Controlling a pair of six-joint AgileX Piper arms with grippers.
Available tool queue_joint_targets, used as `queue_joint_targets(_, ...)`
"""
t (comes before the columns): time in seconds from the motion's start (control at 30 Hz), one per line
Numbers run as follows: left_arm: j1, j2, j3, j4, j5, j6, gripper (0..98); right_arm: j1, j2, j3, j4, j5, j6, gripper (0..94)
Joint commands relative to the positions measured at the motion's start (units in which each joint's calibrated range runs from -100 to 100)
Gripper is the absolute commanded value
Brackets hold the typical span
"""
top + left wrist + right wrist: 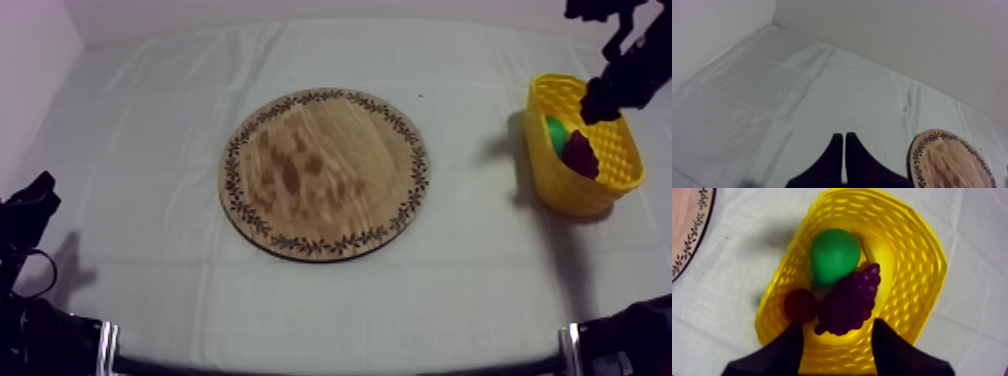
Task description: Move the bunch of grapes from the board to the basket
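Note:
The purple bunch of grapes (848,300) lies inside the yellow basket (922,253), beside a green pear (832,255) and a small red fruit (800,305). My right gripper (837,333) hovers just above the basket, open, its two fingers apart with nothing between them. From above, the basket (612,180) stands at the table's right with the grapes (580,155) and the pear (555,130) in it, and my right gripper (598,103) hangs over its far rim. The wooden board (326,172) lies bare mid-table. My left gripper (844,138) is shut, resting low at the left (38,195).
The board's patterned rim (689,238) lies close to the basket's left side, and its edge (952,160) sits to the right of my left gripper. White walls rise behind the table and at its left.

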State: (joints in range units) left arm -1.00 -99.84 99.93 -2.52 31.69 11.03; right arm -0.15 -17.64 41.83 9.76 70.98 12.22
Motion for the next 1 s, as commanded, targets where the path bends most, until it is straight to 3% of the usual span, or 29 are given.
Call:
queue_joint_targets(0.0, 0.0, 0.0, 0.0, 0.01, 0.0, 0.0, 0.0, -1.0, -8.2, 6.7, 0.5, -3.3, -1.2, 33.0)
queue_joint_targets(0.27, 0.0, 0.0, 0.0, 0.01, 0.0, 0.0, 0.0, -2.4, -23.2, 17.3, -1.2, -11.6, -2.2, 7.5)
queue_joint_targets(0.43, 0.0, 0.0, 0.0, 0.01, 0.0, 0.0, 0.0, -2.9, -33.2, 23.8, -3.0, -17.4, -2.0, 1.8)
queue_joint_targets(0.53, 0.0, 0.0, 0.0, 0.01, 0.0, 0.0, 0.0, -2.2, -40.0, 28.1, -5.6, -20.1, -0.5, 0.9)
queue_joint_targets(0.77, 0.0, 0.0, 0.0, 0.01, 0.0, 0.0, 0.0, -0.2, -55.3, 38.8, -14.7, -21.7, 4.9, 0.4)
queue_joint_targets(0.97, 0.0, 0.0, 0.0, 0.01, 0.0, 0.0, 0.0, 0.3, -64.2, 46.8, -19.1, -22.6, 3.5, 0.3)
